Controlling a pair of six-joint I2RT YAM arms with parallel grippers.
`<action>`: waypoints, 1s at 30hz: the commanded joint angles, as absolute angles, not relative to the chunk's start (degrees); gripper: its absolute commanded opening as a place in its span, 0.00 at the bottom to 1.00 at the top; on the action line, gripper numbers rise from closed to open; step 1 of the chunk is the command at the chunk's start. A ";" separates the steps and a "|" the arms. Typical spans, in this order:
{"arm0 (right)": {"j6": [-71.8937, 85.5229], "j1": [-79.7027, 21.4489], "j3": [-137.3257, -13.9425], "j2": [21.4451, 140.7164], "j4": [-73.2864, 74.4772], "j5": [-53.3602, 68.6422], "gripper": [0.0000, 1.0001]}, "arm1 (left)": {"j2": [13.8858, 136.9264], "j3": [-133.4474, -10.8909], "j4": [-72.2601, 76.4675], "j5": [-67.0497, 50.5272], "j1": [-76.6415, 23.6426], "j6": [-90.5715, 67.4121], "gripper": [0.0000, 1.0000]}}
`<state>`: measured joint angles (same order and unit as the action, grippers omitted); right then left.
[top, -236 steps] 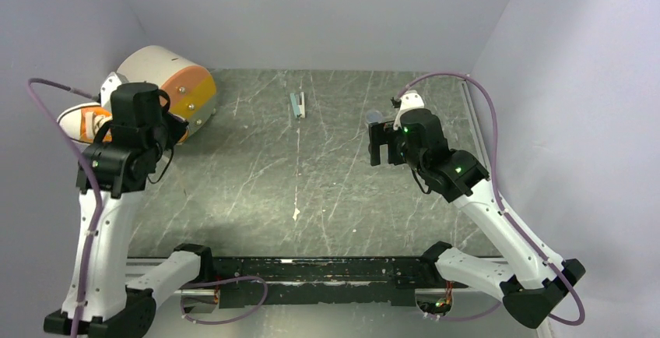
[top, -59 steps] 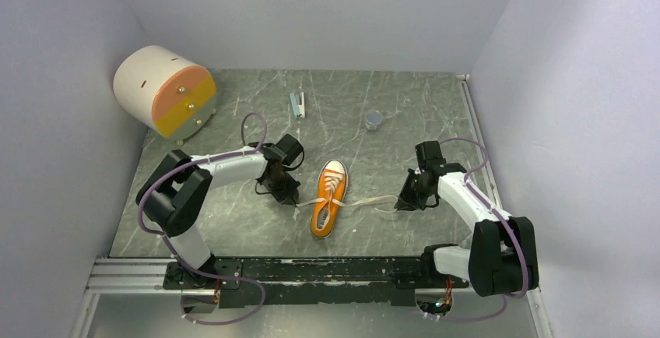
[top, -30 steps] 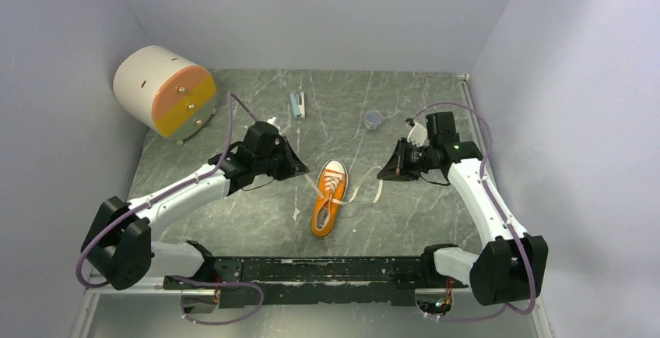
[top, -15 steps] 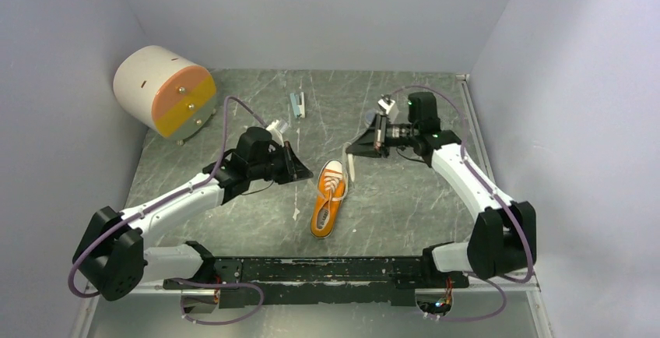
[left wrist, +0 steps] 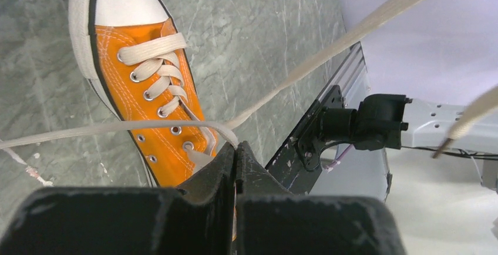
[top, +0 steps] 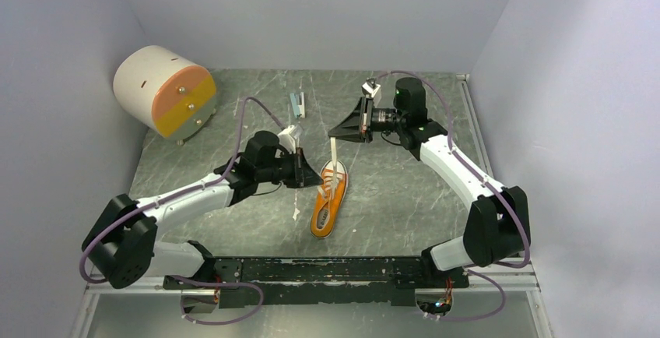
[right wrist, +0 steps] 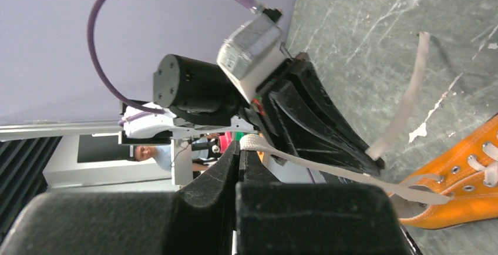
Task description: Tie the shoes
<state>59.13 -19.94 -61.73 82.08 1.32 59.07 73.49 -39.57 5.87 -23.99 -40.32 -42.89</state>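
The orange shoe (top: 325, 202) with white toe cap lies mid-table, toe toward the back. My left gripper (top: 317, 176) sits at the shoe's left side by the collar, shut on a white lace (left wrist: 117, 127) that loops over the eyelets of the shoe (left wrist: 155, 90) to its tips (left wrist: 236, 147). My right gripper (top: 332, 134) hovers above the toe, shut on the other lace (top: 332, 155), which hangs taut down to the shoe. In the right wrist view this lace (right wrist: 329, 173) runs from the right gripper (right wrist: 241, 144) to the shoe (right wrist: 470, 178).
A white and orange drum (top: 165, 91) lies at the back left corner. A small blue-white item (top: 297, 104) rests near the back middle. Walls close in on the left, back and right. A black rail (top: 327, 270) runs along the near edge.
The right gripper has swung from the shoe's right side to the back and left, lifting its lace taut above the toe. The left gripper has moved right, closer to the shoe, with its lace.
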 commanded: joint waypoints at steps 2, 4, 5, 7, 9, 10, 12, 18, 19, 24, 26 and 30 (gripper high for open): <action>63.33 -19.92 -61.68 80.45 -4.00 58.91 0.00 | 76.17 -40.49 11.59 -26.22 -41.91 -37.34 0.05; 63.50 -20.08 -62.10 80.84 -4.08 59.18 0.00 | 76.78 -40.79 11.25 -25.80 -41.92 -36.13 0.05; 63.28 -20.04 -62.32 80.87 -3.86 59.28 0.00 | 77.01 -40.93 11.32 -25.68 -41.92 -35.90 0.05; 62.52 -20.12 -62.49 80.94 -2.92 59.36 0.00 | 77.25 -40.87 12.79 -26.24 -41.92 -35.78 0.05; 62.23 -20.11 -62.29 80.89 -2.43 59.50 0.00 | 76.97 -40.31 15.08 -26.73 -41.92 -35.67 0.05; 62.41 -20.10 -62.09 80.83 -2.55 59.51 0.00 | 76.73 -39.83 16.09 -26.62 -41.92 -35.37 0.05; 62.93 -20.03 -61.82 80.41 -2.86 59.37 0.00 | 76.54 -39.19 17.76 -26.38 -41.91 -33.57 0.05; 65.03 -20.09 -61.04 79.80 -4.69 59.33 0.00 | 77.97 -39.37 21.13 -27.54 -41.92 -30.88 0.10; 65.04 -20.12 -61.20 79.81 -4.58 59.28 0.00 | 78.49 -39.60 21.77 -27.93 -41.92 -30.90 0.11; 64.78 -20.06 -61.78 79.90 -4.19 59.14 0.00 | 81.61 -40.35 24.91 -30.41 -42.01 -31.76 0.18; 64.55 -20.06 -61.83 80.00 -3.93 58.89 0.00 | 82.48 -40.53 26.19 -31.27 -42.10 -32.32 0.21; 65.18 -20.12 -61.46 79.98 -4.70 59.06 0.00 | 82.88 -40.52 25.86 -30.52 -42.05 -31.84 0.26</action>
